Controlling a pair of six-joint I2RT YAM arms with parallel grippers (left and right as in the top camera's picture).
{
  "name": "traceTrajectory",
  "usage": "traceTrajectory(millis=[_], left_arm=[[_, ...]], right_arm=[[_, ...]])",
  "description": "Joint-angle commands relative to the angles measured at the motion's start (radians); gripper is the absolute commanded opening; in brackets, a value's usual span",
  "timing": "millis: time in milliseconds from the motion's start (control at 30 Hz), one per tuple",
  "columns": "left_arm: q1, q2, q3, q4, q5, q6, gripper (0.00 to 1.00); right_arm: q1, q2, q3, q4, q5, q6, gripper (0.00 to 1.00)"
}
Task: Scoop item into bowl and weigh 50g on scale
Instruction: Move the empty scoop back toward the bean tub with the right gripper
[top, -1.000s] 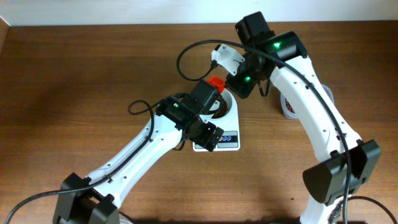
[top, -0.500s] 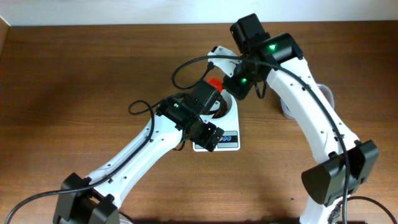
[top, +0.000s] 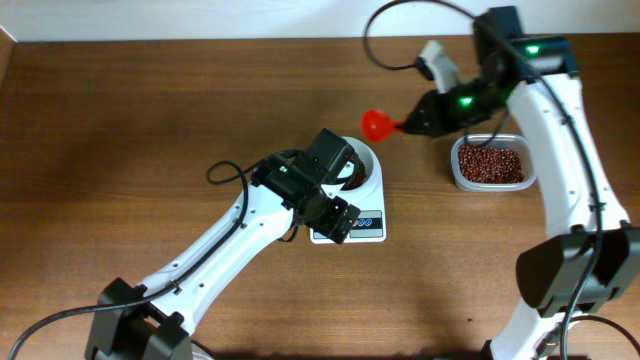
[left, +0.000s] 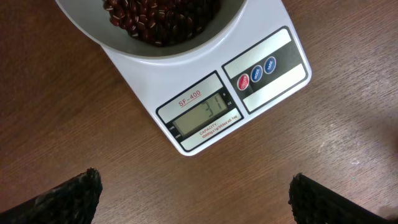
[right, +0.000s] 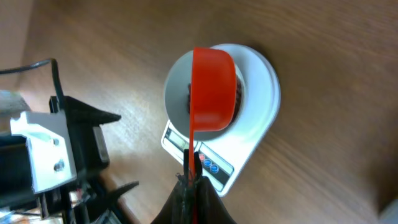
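Note:
The white bowl (left: 194, 51) sits on the white scale (left: 273, 34) and holds dark reddish-brown beans (left: 155, 18). The scale's display (left: 202, 116) is lit. My left gripper (left: 199, 208) hangs open above the wood just in front of the scale, its fingertips (left: 69, 199) far apart. In the overhead view the left gripper (top: 333, 217) covers part of the scale (top: 372, 228) and bowl (top: 366, 158). My right gripper (top: 418, 120) is shut on the handle of the orange-red scoop (top: 377, 124), held in the air right of the bowl. No beans show in the scoop (right: 213, 87).
A clear plastic tub (top: 456, 165) full of beans (top: 490, 163) stands right of the scale, under the right arm. Left-arm cables (top: 225, 175) loop over the table to the left. The table's far edge meets a white wall.
The right arm has swung right and away from over the bowl, carrying the scoop, and the bean tub now shows. The left arm has not moved.

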Motion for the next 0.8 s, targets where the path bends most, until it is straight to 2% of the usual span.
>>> traceTrajectory(millis=[0, 67, 167, 333, 533, 767], left_arm=[[0.000, 0.009, -0.004, 0.002, -0.007, 0.012, 0.99], [0.000, 0.009, -0.004, 0.002, -0.007, 0.012, 0.99], [0.000, 0.009, -0.004, 0.002, -0.007, 0.012, 0.99], [0.000, 0.009, -0.004, 0.002, -0.007, 0.012, 0.99], [0.000, 0.009, -0.004, 0.002, -0.007, 0.012, 0.99], [0.000, 0.009, -0.004, 0.002, -0.007, 0.012, 0.99]], right_arm=[[-0.117, -0.013, 0.023, -0.028, -0.040, 0.011, 0.04], [-0.190, -0.013, 0.023, -0.040, 0.026, 0.043, 0.04], [-0.273, -0.013, 0.023, -0.042, 0.236, 0.129, 0.04], [-0.311, -0.013, 0.017, -0.074, 0.534, 0.195, 0.04], [-0.309, -0.010, -0.016, -0.089, 0.709, 0.239, 0.04], [-0.309, -0.010, -0.187, 0.016, 0.714, 0.239, 0.04]])
